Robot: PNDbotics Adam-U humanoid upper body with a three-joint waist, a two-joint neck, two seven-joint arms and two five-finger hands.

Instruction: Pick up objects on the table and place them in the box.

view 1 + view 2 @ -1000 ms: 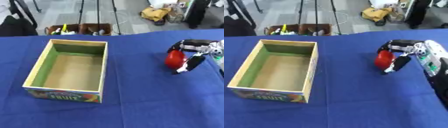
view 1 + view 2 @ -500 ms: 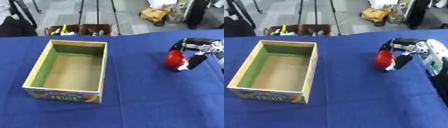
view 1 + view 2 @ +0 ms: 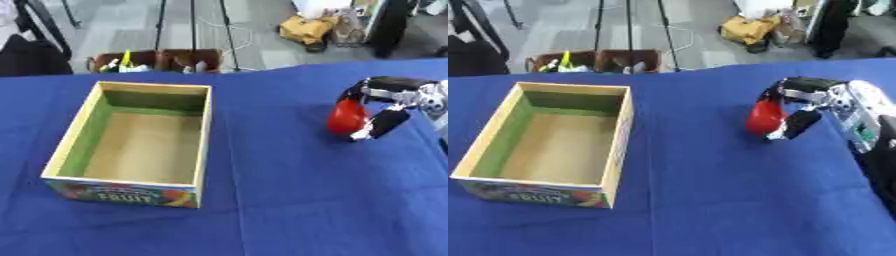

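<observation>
The right hand (image 3: pixel 811 102) curls its fingers and thumb around a red object (image 3: pixel 763 117) at the right of the blue table (image 3: pixel 693 200), well apart from the open box (image 3: pixel 619 135) at left.

At 3 o'clock the right robot hand (image 3: pixel 383 107) curls round a red object (image 3: pixel 346 116); the open box (image 3: pixel 80 123) sits at 9 o'clock on the blue bench (image 3: pixel 280 200).

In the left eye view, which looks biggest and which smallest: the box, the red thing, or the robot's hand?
1. The box, by far the largest.
2. The right hand, curled round the red thing; part of it runs out of view.
3. The red thing, smallest, partly hidden by the fingers.
</observation>
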